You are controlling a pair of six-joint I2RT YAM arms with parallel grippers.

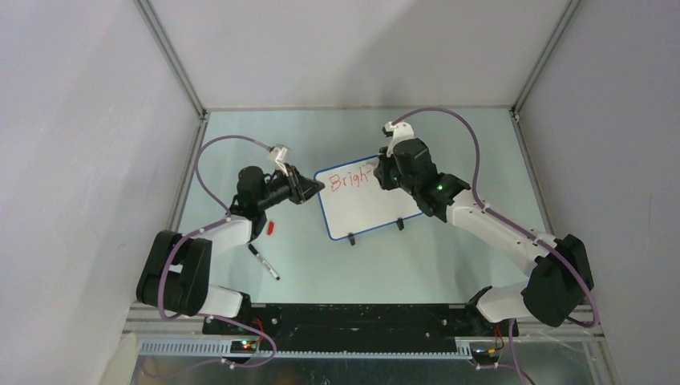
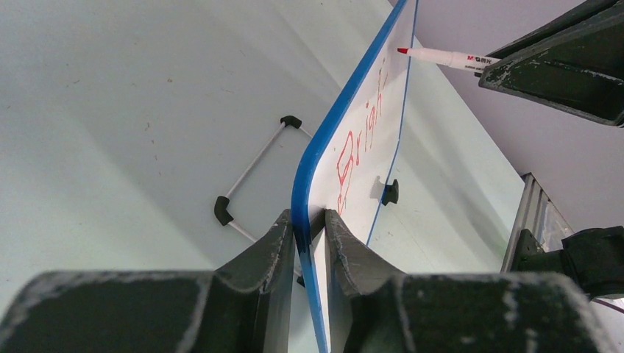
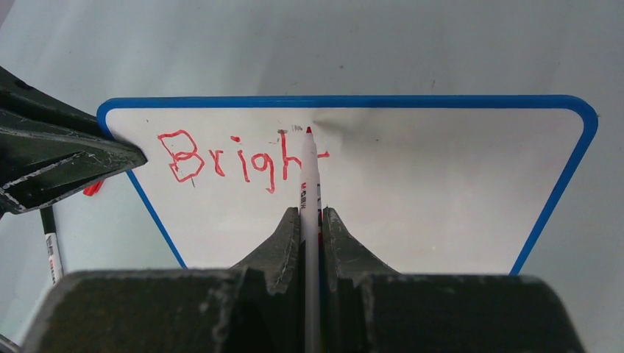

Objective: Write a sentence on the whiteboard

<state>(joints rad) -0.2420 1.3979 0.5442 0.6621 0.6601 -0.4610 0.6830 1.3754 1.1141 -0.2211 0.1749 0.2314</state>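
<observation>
The whiteboard (image 1: 369, 210), white with a thin blue rim, stands tilted on the table. My left gripper (image 1: 315, 186) is shut on its left edge, and in the left wrist view the blue rim (image 2: 318, 147) runs between the jaws of that gripper (image 2: 309, 218). The sentence (image 3: 221, 163) reads "Brigh" in red, with a short stroke of a further letter beside the pen. My right gripper (image 3: 311, 213) is shut on a red marker (image 3: 309, 180). Its tip is at the board's upper middle (image 2: 403, 51), right of the "h". I cannot tell whether the tip touches.
A black marker (image 1: 264, 262) and a small red cap (image 1: 272, 228) lie on the table left of the board. Two black clip feet (image 1: 351, 238) sit on the board's near edge. Metal frame posts and grey walls close in the table.
</observation>
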